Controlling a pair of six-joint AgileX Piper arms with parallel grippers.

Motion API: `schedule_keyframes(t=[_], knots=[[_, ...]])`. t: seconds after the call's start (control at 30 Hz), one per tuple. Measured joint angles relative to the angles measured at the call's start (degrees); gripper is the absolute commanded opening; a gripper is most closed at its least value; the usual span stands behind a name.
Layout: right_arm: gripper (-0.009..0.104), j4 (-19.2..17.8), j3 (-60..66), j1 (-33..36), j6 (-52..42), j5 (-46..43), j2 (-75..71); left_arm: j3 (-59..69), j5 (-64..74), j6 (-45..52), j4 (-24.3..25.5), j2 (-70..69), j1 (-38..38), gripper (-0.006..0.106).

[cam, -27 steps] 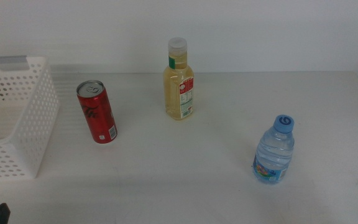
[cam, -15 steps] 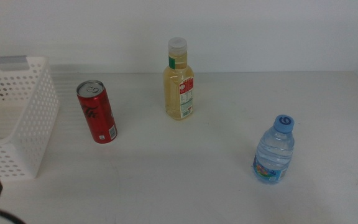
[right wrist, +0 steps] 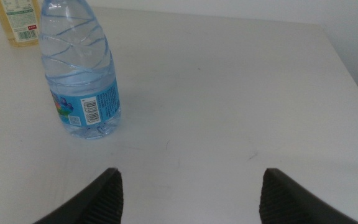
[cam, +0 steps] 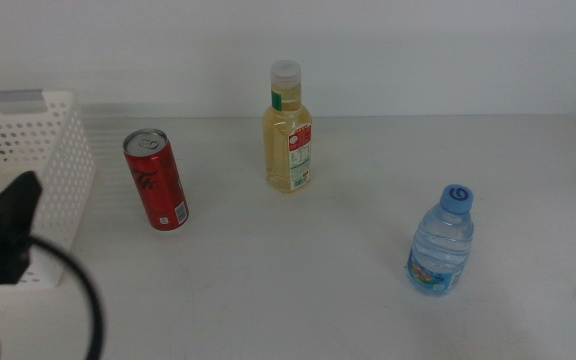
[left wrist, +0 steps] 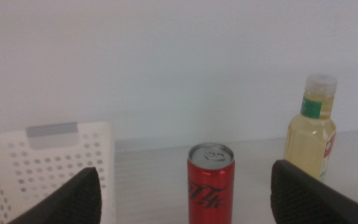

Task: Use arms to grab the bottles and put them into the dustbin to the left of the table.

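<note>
Left gripper (left wrist: 185, 199) at the table's left side, in front of the dustbin (cam: 53, 150) as the middle view shows it; jaws spread wide, nothing between them. Its wrist camera looks straight at the red can (left wrist: 211, 182), which stands upright in line with the gap but well apart from the jaw tips. The can (cam: 155, 180) stands just right of the dustbin wall, not touching it. Yellow-liquid bottle (cam: 287, 130) upright further back near the table's centre, white cap on; also seen in the left wrist view (left wrist: 311, 140). Blue-capped water bottle (cam: 441, 243) upright toward the right front of the table (cam: 298, 270), well apart from the other two. Right gripper (right wrist: 188, 196) hangs low over the table, jaws likewise spread and empty; the water bottle (right wrist: 79, 71) stands ahead of it and off to one side, not between the jaws. A thick black cable (cam: 78, 290) loops from the left arm.
</note>
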Motion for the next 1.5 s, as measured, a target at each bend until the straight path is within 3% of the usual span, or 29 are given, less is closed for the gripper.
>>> schedule_keyframes(t=[0.37, 0.77, 1.03, 1.2, 1.5], knots=[[0.057, 0.0, 0.0, 0.0, 0.0, 0.0, 0.0, 0.0, -8.1, 0.0, 0.0, 15.9, 0.0, 0.089], [0.057, 0.0, 0.0, 0.0, 0.0, 0.0, 0.0, 0.1, -13.1, -0.1, 0.4, 17.6, 0.0, 0.089], [0.057, 0.0, 0.0, 0.0, 0.0, 0.0, 0.0, 4.1, -22.0, -1.8, 4.1, 21.1, 0.0, 0.089], [0.057, 0.0, 0.0, 0.0, 0.0, 0.0, 0.0, 4.2, -28.9, -4.4, 7.0, 28.6, 0.0, 0.089], [0.057, 0.0, 0.0, 0.0, 0.0, 0.0, 0.0, 3.9, -43.5, -7.2, 7.1, 45.8, 0.0, 0.089]])
